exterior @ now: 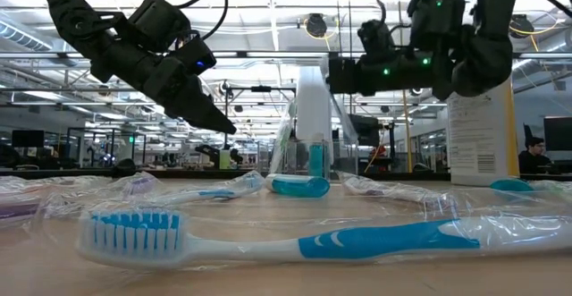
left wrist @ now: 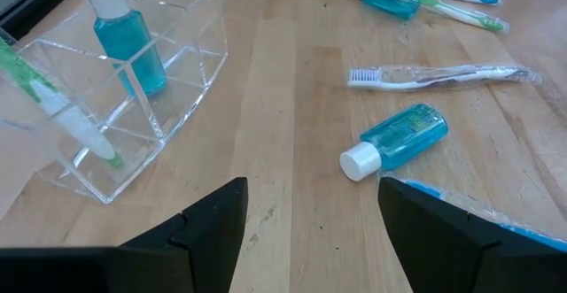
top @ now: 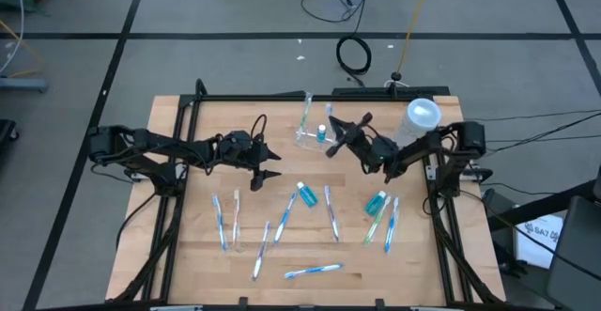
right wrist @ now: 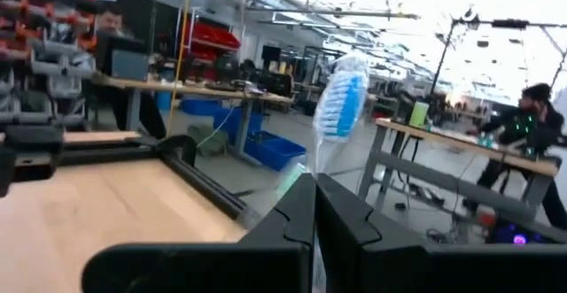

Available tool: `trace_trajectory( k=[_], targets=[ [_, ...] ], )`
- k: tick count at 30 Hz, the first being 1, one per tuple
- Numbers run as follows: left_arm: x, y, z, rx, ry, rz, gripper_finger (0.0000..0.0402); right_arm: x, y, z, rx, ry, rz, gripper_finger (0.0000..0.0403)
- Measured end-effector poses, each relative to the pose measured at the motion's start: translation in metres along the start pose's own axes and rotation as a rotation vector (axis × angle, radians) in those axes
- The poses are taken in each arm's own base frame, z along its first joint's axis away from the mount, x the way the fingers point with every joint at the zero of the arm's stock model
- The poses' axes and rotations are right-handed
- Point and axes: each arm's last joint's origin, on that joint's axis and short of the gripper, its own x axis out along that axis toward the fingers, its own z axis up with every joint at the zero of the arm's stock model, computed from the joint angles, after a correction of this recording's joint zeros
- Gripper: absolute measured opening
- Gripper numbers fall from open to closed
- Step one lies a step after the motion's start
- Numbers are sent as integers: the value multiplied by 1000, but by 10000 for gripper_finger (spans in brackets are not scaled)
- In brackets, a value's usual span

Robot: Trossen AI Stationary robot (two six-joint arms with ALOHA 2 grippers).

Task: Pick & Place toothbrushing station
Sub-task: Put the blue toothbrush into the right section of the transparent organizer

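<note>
Now the toothbrushing station (top: 310, 134) sits just beside the right gripper (top: 331, 147) — clamped on a toothbrush (right wrist: 341, 107).

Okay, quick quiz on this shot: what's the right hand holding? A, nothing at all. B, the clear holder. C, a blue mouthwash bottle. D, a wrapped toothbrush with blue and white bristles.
D: in the right wrist view the right hand is shut on a wrapped toothbrush, its blue and white bristle head sticking up past the fingers.
</note>
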Motion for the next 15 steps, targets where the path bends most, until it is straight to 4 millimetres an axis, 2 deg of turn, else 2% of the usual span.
trace_trajectory(
  k=[7, 15],
  targets=[
    [0, 0, 0, 0, 0, 0, 257, 5, -5, -12, 62, 44, -22, 0],
    [0, 0, 0, 0, 0, 0, 257, 4, -2, -22, 7, 134, 3, 0]
  ],
)
